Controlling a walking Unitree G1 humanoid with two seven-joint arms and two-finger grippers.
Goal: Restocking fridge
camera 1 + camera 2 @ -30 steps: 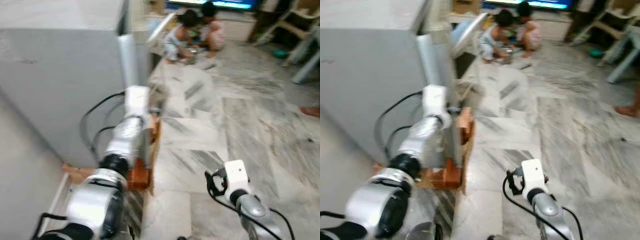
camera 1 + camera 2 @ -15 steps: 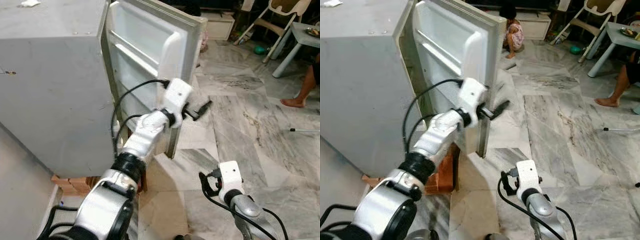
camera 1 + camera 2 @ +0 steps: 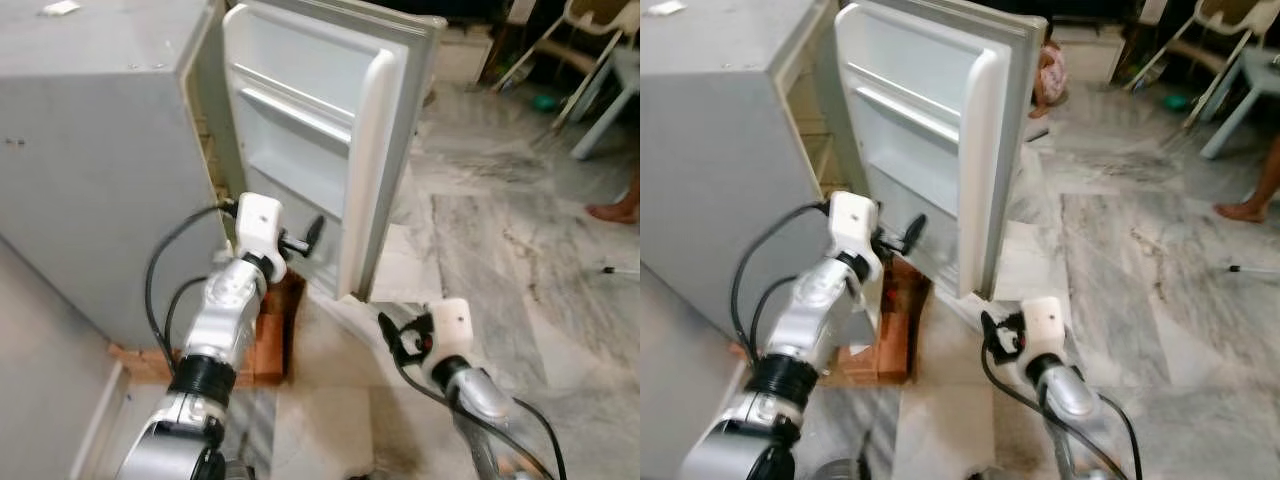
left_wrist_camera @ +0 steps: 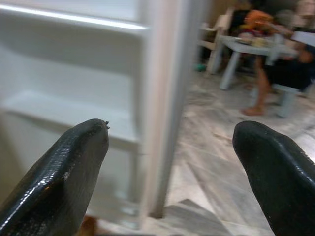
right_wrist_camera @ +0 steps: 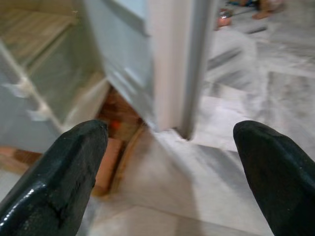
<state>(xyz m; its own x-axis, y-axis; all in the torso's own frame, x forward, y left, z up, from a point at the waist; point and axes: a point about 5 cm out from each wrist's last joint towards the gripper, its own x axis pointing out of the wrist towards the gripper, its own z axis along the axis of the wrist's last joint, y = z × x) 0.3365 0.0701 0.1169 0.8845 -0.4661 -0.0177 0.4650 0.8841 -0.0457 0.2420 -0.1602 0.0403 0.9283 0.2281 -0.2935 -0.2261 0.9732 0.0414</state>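
Observation:
A grey fridge point(image 3: 100, 180) stands at the left with its door point(image 3: 330, 150) swung wide. The door's white inner side shows bare shelves point(image 3: 295, 110). My left gripper point(image 3: 308, 236) hangs open, holding nothing, close to the lower inside of the door. In the left wrist view the gripper point(image 4: 172, 129) faces the door's edge point(image 4: 167, 98). My right gripper point(image 3: 400, 338) is low over the floor, just right of the door's bottom corner, open and holding nothing. The right wrist view shows it point(image 5: 171, 129) facing the door's lower edge point(image 5: 177, 73), with the cabinet's shelves point(image 5: 39, 59) beside it.
The fridge rests on a reddish-brown block base point(image 3: 270, 340). Marble floor point(image 3: 500, 230) spreads to the right. A person's foot point(image 3: 615, 210) is at the right edge. A pale chair and table point(image 3: 600, 60) stand at the back right, and a child point(image 3: 1048, 75) sits behind the door.
The fridge door has swung open. My left gripper has moved from the door's outer edge to its lower inner side. The camera has also shifted.

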